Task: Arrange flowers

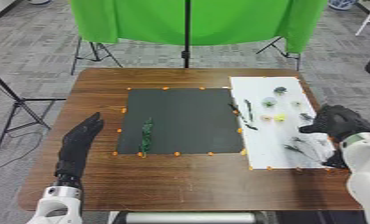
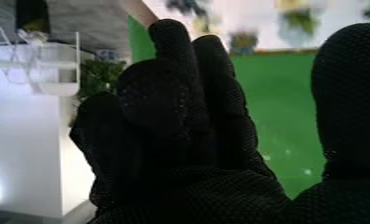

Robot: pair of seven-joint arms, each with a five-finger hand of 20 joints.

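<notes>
The right hand [image 1: 337, 121] is empty, thumb spread from straight fingers, with yellow flowers [image 1: 279, 118] to its left and the green sprig [image 1: 147, 136] right of the flat, empty left hand [image 1: 78, 140].

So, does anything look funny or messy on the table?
One dark stem seems to poke over the white sheet's edge onto the black mat, so it looks a bit crooked. The green sprig is alone on the mat, maybe on purpose. I see nothing spilled or broken.
</notes>
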